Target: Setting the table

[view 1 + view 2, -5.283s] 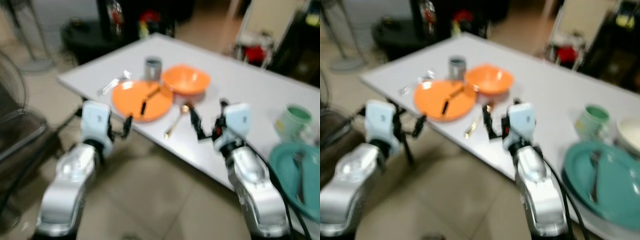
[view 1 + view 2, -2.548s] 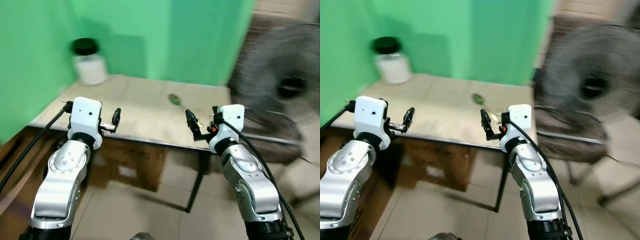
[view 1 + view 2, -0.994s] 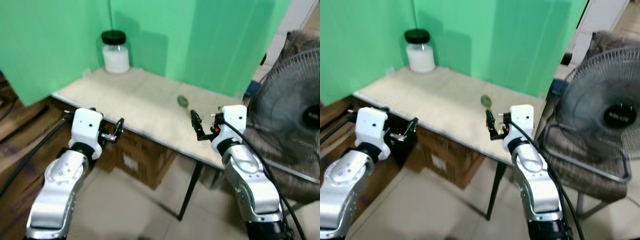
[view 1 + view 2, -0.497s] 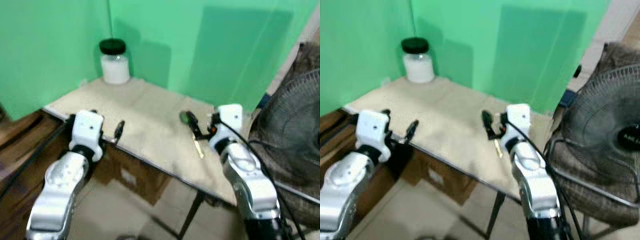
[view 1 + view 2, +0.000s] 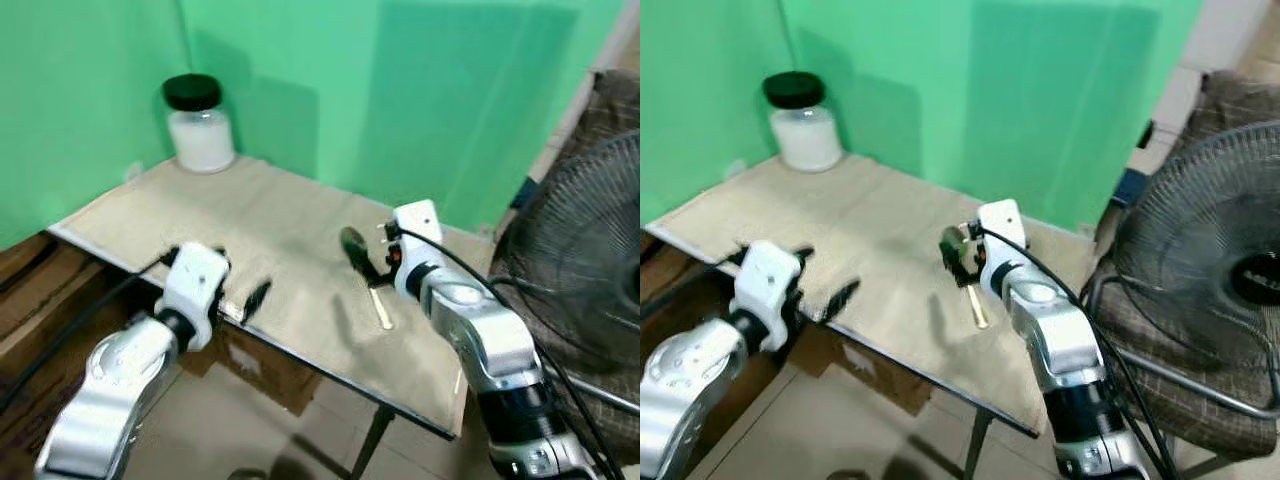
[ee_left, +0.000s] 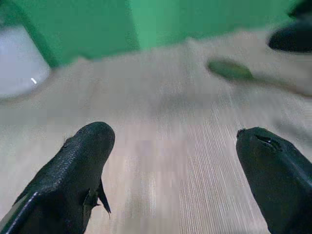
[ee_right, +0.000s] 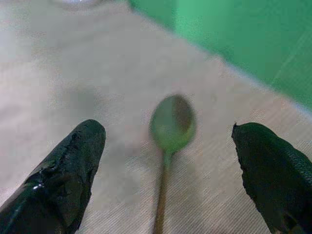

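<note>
Green-bowled spoon with gold handle (image 7: pixel 169 127) flat on beige tabletop (image 5: pixel 200 215) | right gripper (image 7: pixel 165 165) over it, fingers wide apart | step: reach-to-pick | next: lower, close on handle | left gripper (image 6: pixel 180 161) spread, idle.

spoon (image 7: pixel 171 122): green bowl — gold-toned handle
table (image 5: pixel 280 215): pale beige, finely ribbed cloth-like cover
jar (image 5: pixel 198 125): white — black lid
backdrop (image 5: pixel 300 70): bright green
fan (image 5: pixel 1215 250): black wire grille
</note>
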`<state>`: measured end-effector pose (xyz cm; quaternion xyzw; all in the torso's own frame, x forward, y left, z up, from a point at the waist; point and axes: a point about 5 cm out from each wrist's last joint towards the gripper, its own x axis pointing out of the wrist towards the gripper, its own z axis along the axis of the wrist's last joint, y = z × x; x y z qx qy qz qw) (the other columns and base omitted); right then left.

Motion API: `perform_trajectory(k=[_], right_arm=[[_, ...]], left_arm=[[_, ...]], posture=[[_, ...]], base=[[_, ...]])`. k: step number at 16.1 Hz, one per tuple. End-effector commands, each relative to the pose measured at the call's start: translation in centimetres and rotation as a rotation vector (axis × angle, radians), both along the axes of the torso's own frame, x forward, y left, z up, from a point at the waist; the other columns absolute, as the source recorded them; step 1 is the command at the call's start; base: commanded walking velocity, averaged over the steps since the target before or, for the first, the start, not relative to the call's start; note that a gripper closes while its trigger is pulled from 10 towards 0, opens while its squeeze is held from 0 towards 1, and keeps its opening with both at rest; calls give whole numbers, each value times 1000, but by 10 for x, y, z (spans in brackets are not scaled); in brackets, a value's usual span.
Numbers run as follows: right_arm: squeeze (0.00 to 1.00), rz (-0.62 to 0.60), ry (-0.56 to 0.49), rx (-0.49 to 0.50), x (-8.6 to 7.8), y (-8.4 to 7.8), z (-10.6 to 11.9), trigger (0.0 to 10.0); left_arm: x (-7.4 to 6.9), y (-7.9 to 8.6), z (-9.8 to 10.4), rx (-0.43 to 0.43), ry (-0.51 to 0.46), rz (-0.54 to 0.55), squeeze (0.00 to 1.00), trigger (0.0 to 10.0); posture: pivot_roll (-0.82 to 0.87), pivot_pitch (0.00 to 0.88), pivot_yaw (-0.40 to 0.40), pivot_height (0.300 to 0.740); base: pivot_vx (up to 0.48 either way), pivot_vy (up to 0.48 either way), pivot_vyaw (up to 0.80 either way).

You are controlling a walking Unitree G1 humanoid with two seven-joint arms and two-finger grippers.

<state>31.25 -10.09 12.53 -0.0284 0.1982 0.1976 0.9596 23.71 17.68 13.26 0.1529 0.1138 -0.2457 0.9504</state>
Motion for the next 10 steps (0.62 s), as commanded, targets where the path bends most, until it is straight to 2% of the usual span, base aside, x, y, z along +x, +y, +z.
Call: perform_trajectory(k=[1, 4, 5, 6, 7, 8, 10], right_arm=[[0, 15, 64, -13, 5, 2, -1, 10000], [0, 26, 117, -34, 10, 9, -1, 10000], [0, 27, 167, -54, 12, 14, -5, 10000], [0, 25, 185, -62, 13, 16, -7, 8078], [0, 17, 195, -68, 14, 17, -10, 4941], [0, 13, 198, -70, 15, 17, -11, 4314], [0, 0, 209, -85, 19, 17, -16, 1216]], left_arm=[[-5, -4, -4, 5, 57, -92, 0, 10000], [-9, 1, -4, 27, 94, -145, 0, 10000], [-11, 4, -3, 38, 114, -172, 0, 10000], [-13, 5, -3, 39, 124, -187, 0, 10000], [-14, 5, -3, 38, 133, -198, 0, 10000], [-15, 5, -4, 37, 138, -203, 0, 10000], [-15, 5, -4, 38, 148, -218, 0, 10000]], posture=[[195, 0, -36, 740], [196, 0, -37, 740], [198, 0, -37, 740], [198, 0, -37, 740], [197, 0, -36, 740], [197, 0, -36, 740], [194, 0, -33, 740]], base=[[0, 0, 0], [0, 0, 0], [0, 0, 0], [0, 0, 0], [0, 0, 0], [0, 0, 0], [0, 0, 0]])
